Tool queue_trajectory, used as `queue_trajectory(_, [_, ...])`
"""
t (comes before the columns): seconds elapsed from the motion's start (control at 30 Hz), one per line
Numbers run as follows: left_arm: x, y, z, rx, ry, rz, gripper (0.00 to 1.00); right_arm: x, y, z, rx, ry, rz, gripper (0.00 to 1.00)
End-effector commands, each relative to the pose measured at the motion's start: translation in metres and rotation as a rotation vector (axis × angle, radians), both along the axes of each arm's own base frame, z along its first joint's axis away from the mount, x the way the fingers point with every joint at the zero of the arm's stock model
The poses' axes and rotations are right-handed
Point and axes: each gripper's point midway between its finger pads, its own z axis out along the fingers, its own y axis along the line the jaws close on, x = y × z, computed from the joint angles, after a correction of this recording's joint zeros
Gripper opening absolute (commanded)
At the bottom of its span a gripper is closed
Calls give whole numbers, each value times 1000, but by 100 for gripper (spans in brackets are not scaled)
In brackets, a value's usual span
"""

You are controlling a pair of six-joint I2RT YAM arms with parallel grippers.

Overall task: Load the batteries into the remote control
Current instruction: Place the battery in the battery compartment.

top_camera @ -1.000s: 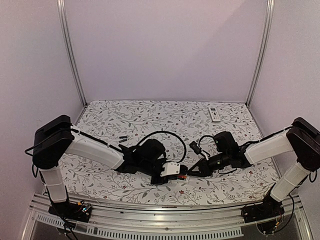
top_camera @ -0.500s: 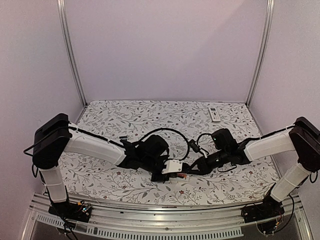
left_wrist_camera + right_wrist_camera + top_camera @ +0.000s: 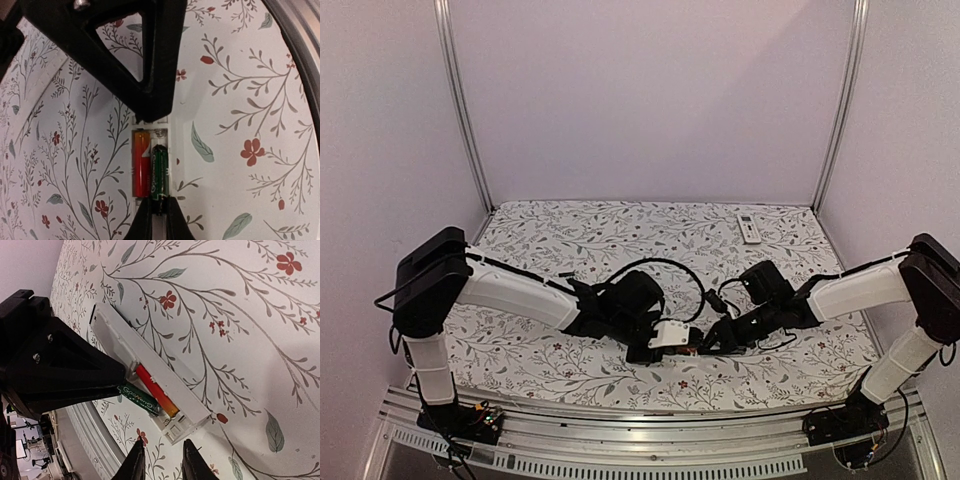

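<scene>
The white remote control (image 3: 672, 334) lies back-up on the flowered cloth at the front middle, its battery bay open. A red battery (image 3: 141, 162) sits in one slot. My left gripper (image 3: 159, 216) is shut on the near end of a dark green battery (image 3: 160, 172). That battery's far end rests in the second slot beside the red one, and it lies slanted across the bay's edge (image 3: 141, 401). My right gripper (image 3: 162, 460) stands open just short of the remote's end (image 3: 186, 426), with only cloth between its fingertips.
A second white remote (image 3: 750, 228) lies at the back right of the cloth. A small dark slim thing (image 3: 564, 276) lies behind the left arm. The metal rail (image 3: 650, 455) of the near edge runs close below both grippers.
Both grippers and the remote have hardly shifted. The left grip on the green battery is unchanged and the right jaws stay equally apart.
</scene>
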Motion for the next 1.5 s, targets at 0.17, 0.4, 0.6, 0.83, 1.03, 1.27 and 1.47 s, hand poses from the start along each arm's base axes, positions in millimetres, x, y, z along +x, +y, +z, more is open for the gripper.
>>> queue_trajectory(0.17, [-5,-4,-24,59,20,1,0,-3,5,-3,17,102,-82,23])
queue_trajectory(0.4, [-5,-11,-27,24,28,11,0,1,8,-5,6,106,-85,22])
queue_trajectory(0.6, [-4,-15,-31,17,28,14,0,3,5,-4,-30,103,-93,22])
queue_trajectory(0.83, [-5,-11,-38,35,27,12,0,17,-6,12,-122,72,-161,25])
queue_trajectory(1.03, [-6,-11,-40,38,34,11,0,25,-25,20,-173,58,-230,35])
queue_trajectory(1.27, [-4,-18,-36,5,23,13,0,17,-24,0,-154,118,-211,38])
queue_trajectory(1.47, [-4,-20,-38,1,27,7,0,11,-17,-12,-114,150,-183,37])
